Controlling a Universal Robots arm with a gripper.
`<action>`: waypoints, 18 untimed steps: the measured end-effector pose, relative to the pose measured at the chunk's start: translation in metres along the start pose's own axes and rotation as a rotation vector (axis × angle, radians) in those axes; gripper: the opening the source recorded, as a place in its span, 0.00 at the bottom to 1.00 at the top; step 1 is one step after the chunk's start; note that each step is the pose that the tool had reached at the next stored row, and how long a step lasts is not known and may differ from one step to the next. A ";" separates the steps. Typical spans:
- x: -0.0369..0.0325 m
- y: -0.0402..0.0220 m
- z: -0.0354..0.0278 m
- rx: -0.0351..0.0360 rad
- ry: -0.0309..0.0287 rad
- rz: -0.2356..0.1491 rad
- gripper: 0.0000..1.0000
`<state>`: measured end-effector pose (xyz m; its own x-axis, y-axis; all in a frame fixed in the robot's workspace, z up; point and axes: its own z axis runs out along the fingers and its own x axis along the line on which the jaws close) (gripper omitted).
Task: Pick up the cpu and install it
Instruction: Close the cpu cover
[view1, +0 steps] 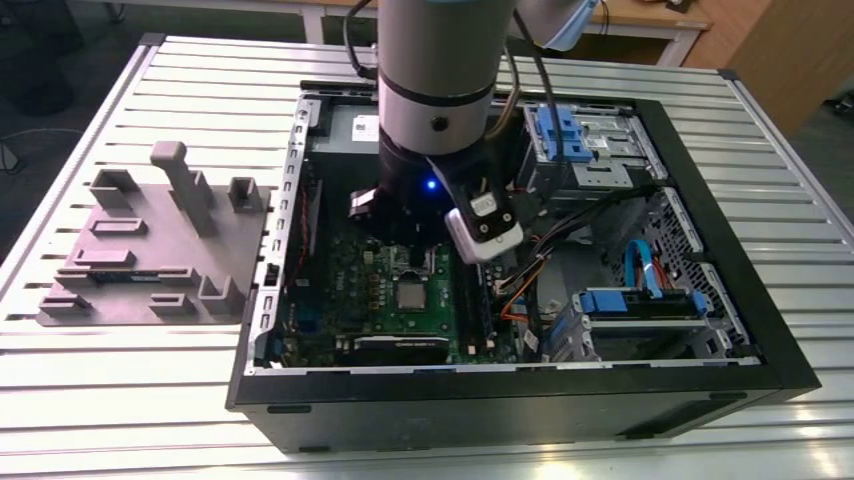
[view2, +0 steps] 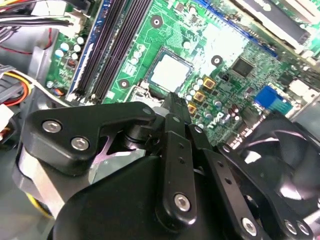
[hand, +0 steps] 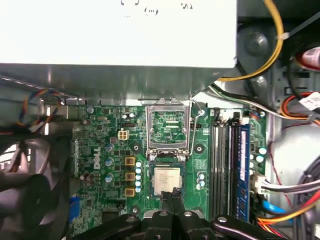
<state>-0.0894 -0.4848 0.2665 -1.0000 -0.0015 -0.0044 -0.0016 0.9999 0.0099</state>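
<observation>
Step in hand: the cpu (hand: 166, 180) lies flat in its socket on the motherboard (hand: 112, 145), so I judge the pick and the placing done and the install at its seating stage.
Pincer state: my gripper (hand: 173, 192) has its fingers pressed together, tips meeting just at the near edge of the cpu; nothing is pinched between them.
Pincer position: in the second wrist view the gripper (view2: 170, 97) points down at the edge of the cpu (view2: 169, 71); whether the tips touch the board I cannot tell.
Socket: the retention frame (hand: 169, 126) stands swung open beyond the chip, its lever (hand: 196, 107) raised beside it. The cpu is not yet clamped.
Next move calls for: as I judge it, a clean lift clear of the chip without dragging it, then care for the open frame, which is close to my fingers.
Risk: a sideways nudge could shift the chip in its seat.
Surroundings in case: memory slots (hand: 225, 160) run just beside the socket; a black fan (hand: 30, 190) sits on the other side; the power-supply box (hand: 115, 35) overhangs the far end; loose cables (hand: 295, 190) crowd one wall.
Surface: the computer case (view1: 534, 395) lies open on a ribbed metal table (view1: 134, 400).
Room: a grey fixture block (view1: 160, 250) rests on the table toward the exterior view's left; wooden furniture (view1: 761, 50) stands beyond.
</observation>
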 end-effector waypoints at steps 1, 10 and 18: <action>0.0000 0.0000 -0.0024 0.0003 -0.0010 0.000 0.10; 0.0000 0.0000 -0.0029 0.0004 -0.0011 -0.039 0.10; 0.0000 0.0000 -0.0027 -0.0003 0.0003 -0.183 0.10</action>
<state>-0.0895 -0.4848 0.2692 -0.9829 -0.1839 -0.0058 -0.1840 0.9829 0.0092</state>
